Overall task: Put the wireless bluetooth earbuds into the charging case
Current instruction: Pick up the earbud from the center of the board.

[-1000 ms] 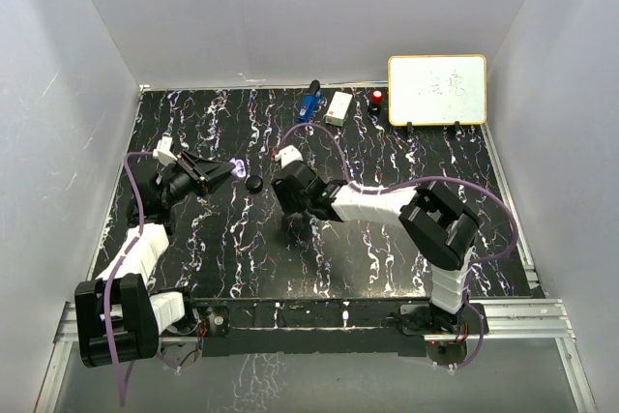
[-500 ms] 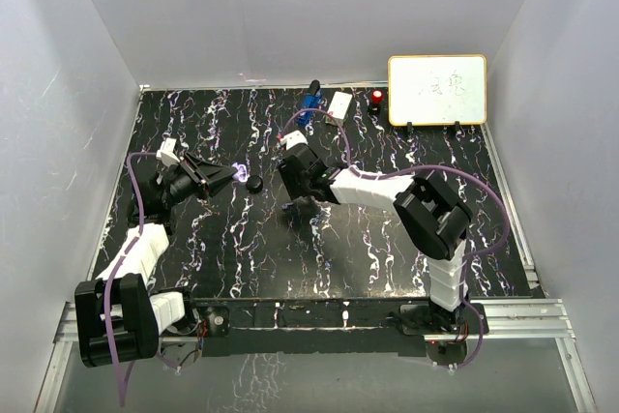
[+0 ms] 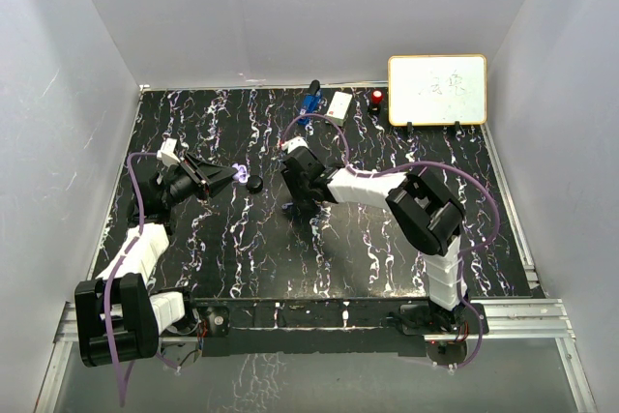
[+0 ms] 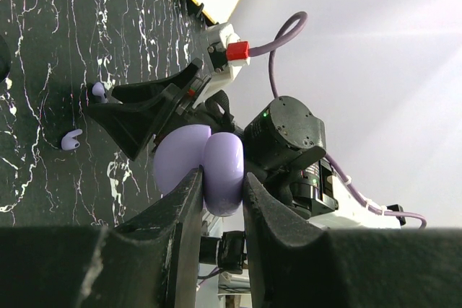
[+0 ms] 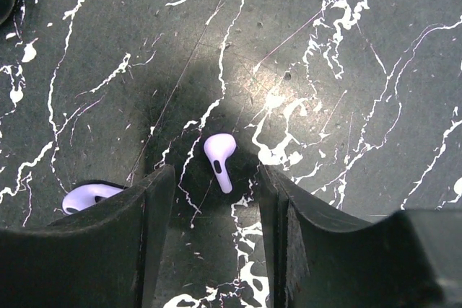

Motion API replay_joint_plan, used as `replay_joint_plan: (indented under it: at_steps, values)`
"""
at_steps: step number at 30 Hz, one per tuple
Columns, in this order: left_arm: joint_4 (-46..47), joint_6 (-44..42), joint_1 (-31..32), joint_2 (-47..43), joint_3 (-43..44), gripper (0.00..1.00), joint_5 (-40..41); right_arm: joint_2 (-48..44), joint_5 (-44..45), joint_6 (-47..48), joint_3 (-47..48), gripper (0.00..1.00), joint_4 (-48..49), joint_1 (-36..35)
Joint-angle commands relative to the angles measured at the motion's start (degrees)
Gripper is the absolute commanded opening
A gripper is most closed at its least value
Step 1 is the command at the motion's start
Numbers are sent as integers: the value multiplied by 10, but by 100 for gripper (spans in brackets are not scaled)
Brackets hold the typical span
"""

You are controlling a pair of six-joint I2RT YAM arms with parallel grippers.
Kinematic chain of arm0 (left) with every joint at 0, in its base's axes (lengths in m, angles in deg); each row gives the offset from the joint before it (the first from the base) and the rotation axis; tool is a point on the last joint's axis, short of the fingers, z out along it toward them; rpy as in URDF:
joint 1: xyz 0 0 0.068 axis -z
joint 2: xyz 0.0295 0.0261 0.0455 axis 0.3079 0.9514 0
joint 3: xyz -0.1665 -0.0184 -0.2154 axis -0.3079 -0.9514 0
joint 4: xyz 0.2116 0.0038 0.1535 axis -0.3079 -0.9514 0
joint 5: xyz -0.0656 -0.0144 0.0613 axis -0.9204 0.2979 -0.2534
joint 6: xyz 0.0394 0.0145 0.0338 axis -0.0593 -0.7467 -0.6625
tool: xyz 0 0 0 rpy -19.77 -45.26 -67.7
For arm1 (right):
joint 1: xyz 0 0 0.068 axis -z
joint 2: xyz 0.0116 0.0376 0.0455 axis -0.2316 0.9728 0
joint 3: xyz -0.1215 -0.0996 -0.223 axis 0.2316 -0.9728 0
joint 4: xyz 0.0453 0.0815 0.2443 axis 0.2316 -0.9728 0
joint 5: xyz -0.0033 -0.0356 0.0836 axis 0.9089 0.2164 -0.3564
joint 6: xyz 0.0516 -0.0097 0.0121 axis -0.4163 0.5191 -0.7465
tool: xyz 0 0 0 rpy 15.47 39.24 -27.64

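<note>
My left gripper (image 4: 222,179) is shut on the lavender charging case (image 4: 193,162) and holds it above the table's left side (image 3: 232,173). The case's two rounded halves show side by side. My right gripper (image 5: 215,173) is open and points down at the table (image 3: 294,204). One lavender earbud (image 5: 219,161) lies flat between its fingers, touching neither. A second lavender earbud (image 5: 85,197) lies just outside the left finger, partly hidden by it. The left wrist view shows both earbuds (image 4: 70,139) (image 4: 98,90) on the table beneath the right gripper's fingers (image 4: 137,115).
A black round puck (image 3: 254,183) sits between the two grippers. Along the back edge are a blue gadget (image 3: 309,103), a white box (image 3: 338,107), a small red object (image 3: 376,98) and a whiteboard (image 3: 437,90). White walls close in three sides.
My right gripper has moved slightly right and down over the earbuds, and its jaws have narrowed a little. The left arm with the case has stayed put.
</note>
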Motion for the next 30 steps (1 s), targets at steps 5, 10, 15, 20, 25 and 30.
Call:
replay_joint_plan:
  at_steps: [5, 10, 15, 20, 25, 30]
  values:
    - [-4, -1, -3, -6, 14, 0, -21, 17, -6, 2, 38, 46, 15, 10]
    - [-3, 0, -3, -6, 14, 0, -22, 26, -14, 1, 43, 43, 14, 14]
    - [-3, 0, -3, -4, 14, 0, -23, 31, -21, 1, 46, 39, 13, 17]
    - [-5, -3, -3, -3, 15, 0, -23, 31, -25, 0, 46, 36, 9, 18]
    - [-3, -3, -3, -2, 14, 0, -22, 30, -28, 0, 47, 33, 4, 20]
    - [-2, -3, -3, -1, 13, 0, -22, 31, -32, -2, 47, 30, 1, 20]
